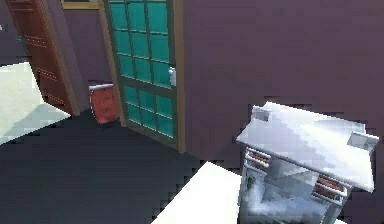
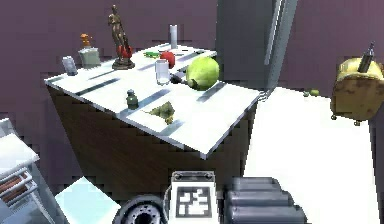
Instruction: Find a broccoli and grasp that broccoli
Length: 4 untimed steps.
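In the arm side view the jaws (image 2: 140, 212) show as a dark round body at the 6 o'clock edge. They sit just left of a white marker (image 2: 190, 200), with the arm (image 2: 262, 198) bulking at the marker's 3 o'clock. The bottom edge cuts the body off and its fingers cannot be made out. Whether it holds anything, and how the jaws stand, cannot be told.

Which shape is the broccoli cannot be told for sure. The closest match is a small olive-green lump (image 2: 166, 113) lying on the white surface (image 2: 228, 112) near its front edge. It is at about 12 o'clock from the jaws and well apart from them. A larger yellow-green ball (image 2: 203, 72) sits farther back, at the lump's 1 o'clock. A tiny green blob (image 2: 313, 93) lies on a second, paler top (image 2: 300, 150) at the ball's 3 o'clock, near a yellow appliance (image 2: 358, 88).

A dark bottle (image 2: 131, 97) stands at the lump's 10 o'clock. Behind it are a white cup (image 2: 162, 68) touching a red thing (image 2: 170, 58), and a statue (image 2: 121, 40); these are too small to describe further.

In the forward view a teal door (image 1: 148, 60) stands at about 11 o'clock. A red box (image 1: 103, 103) is at its foot on the 9 o'clock side. A grey metal unit (image 1: 305, 160) at 4 o'clock is cut off by the bottom edge.
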{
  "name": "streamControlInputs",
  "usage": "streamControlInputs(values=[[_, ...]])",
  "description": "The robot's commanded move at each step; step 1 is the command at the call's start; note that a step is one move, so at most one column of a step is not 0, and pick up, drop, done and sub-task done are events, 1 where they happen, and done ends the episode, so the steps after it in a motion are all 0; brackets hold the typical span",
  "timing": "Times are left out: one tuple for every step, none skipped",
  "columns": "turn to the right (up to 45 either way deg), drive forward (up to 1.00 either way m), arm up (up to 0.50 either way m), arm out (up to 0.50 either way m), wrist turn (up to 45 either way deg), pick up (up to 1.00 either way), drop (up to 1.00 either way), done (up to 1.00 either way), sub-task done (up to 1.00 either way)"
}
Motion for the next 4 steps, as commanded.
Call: streamControlInputs(values=[[0.0, 0.00, 0.00, 0.46, 0.0, 0.00, 0.00, 0.00, 0.00], [0.0, 0.00, 0.00, 0.00, 45.0, 0.00, 0.00, 0.00, 0.00], [0.0, 0.00, 0.00, 0.00, 45.0, 0.00, 0.00, 0.00, 0.00], [0.0, 0.00, 0.00, 0.00, 45.0, 0.00, 0.00, 0.00, 0.00]])
